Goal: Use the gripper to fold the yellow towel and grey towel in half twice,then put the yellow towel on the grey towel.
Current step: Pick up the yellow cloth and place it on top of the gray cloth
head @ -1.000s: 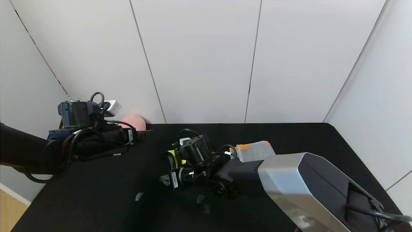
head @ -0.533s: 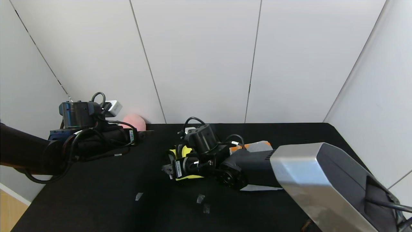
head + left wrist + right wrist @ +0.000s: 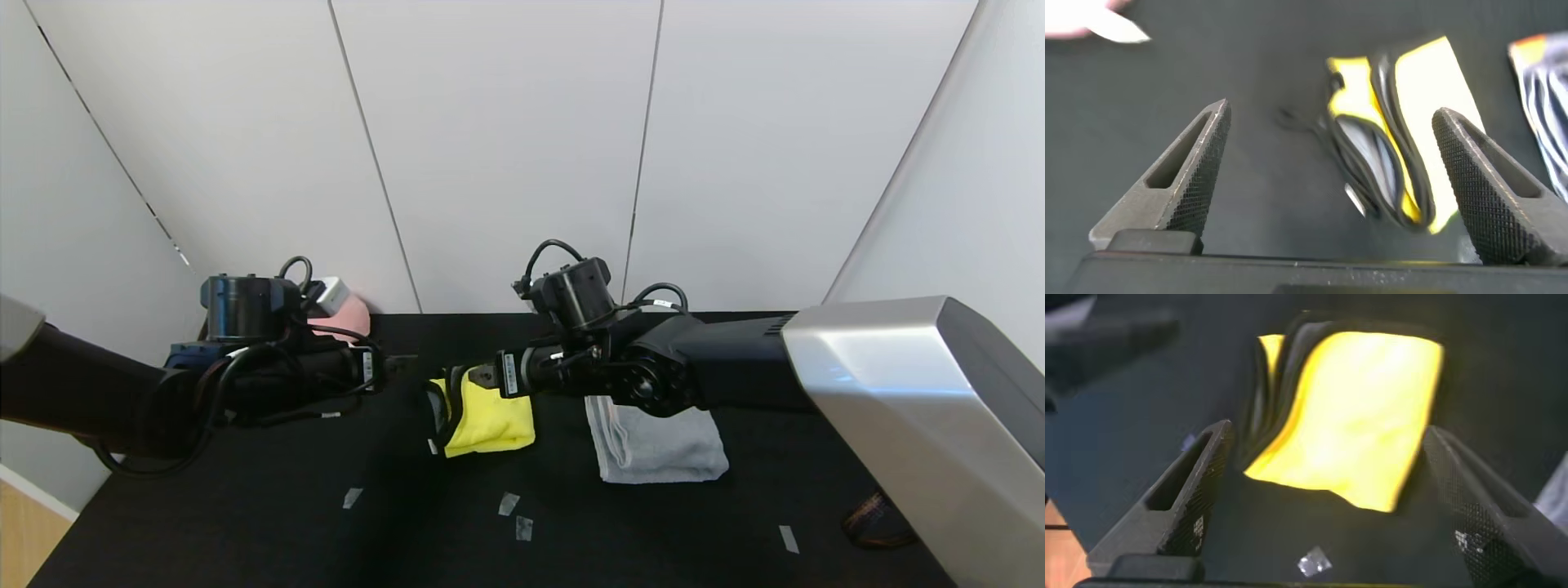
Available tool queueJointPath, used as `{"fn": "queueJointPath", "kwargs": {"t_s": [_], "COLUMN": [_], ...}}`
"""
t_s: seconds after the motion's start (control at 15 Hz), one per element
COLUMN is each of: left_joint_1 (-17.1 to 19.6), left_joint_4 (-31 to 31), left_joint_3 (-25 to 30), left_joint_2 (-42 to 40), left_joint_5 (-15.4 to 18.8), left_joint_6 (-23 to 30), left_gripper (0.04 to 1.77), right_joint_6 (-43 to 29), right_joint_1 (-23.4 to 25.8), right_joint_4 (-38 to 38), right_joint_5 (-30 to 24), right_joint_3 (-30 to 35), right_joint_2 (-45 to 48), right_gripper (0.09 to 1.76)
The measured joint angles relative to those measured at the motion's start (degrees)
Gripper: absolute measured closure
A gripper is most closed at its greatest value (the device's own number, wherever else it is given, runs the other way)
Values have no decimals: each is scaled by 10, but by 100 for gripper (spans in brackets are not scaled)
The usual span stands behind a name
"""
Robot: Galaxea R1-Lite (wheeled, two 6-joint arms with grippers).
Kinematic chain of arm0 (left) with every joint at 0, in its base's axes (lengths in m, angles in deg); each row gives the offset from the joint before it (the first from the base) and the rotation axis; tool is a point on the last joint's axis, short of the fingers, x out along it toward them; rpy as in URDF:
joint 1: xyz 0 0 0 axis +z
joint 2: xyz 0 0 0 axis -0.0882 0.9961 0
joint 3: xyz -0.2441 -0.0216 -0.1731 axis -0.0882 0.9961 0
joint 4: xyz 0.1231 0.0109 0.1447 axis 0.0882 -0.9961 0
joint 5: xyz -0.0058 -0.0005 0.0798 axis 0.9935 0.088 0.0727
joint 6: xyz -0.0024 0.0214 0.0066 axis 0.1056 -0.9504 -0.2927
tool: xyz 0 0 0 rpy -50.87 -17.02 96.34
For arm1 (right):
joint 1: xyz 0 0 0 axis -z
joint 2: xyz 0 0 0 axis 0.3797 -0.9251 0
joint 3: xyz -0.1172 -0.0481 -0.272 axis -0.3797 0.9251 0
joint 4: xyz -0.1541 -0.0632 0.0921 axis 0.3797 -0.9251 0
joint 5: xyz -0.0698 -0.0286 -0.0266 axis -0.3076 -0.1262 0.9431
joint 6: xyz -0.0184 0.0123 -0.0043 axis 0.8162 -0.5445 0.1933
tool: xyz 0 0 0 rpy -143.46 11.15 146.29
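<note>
- Bench (image 3: 245, 523): a black surface that fills the lower half of the head view, backed by white wall panels.
- Right arm: enters from the lower right of the head view and reaches toward centre frame. Its right tool (image 3: 478, 377) hangs above the upper edge of the yellow towel, with both fingers spread wide and nothing between them. In the right wrist view the right tool (image 3: 1323, 506) frames the yellow cloth below without touching it.
- Left arm: occupies the left of the head view, at mid height. Its left tool (image 3: 400, 359) points toward centre frame, above the bench and to the left of the yellow towel. In the left wrist view the left tool (image 3: 1331, 188) stands fully open and empty.
- Grey towel (image 3: 657, 445): lies folded on the bench, right of centre in the head view, partly under the right arm's wrist.
- Yellow towel (image 3: 490, 420): lies folded on the bench at centre frame, just left of the grey towel and apart from it. Dark edge trim shows along its left side.
- Pink plush item (image 3: 355, 314): sits at the back edge of the bench, left of centre, partly hidden by the left arm.
- Tape scraps (image 3: 510, 504): several small pieces lie on the bench below the towels.
</note>
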Motion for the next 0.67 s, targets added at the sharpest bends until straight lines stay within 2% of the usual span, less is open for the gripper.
{"fn": "queueJointPath", "kwargs": {"t_s": [0.2, 0.47, 0.67], "left_joint_1": [-12, -43, -63], "left_joint_4": [-10, -24, -24], "left_joint_3": [-6, -20, -18], "left_joint_2": [14, 64, 87], "left_joint_5": [0, 10, 13], "left_joint_6": [18, 93, 98], "left_gripper": [9, 9, 9], "right_joint_6": [-1, -1, -2], "right_joint_1": [8, 16, 23], "right_joint_4": [-2, 2, 10], "right_joint_5": [0, 0, -1], "right_joint_3": [1, -18, -30], "right_joint_2": [0, -31, -57], "right_gripper": [16, 15, 15]}}
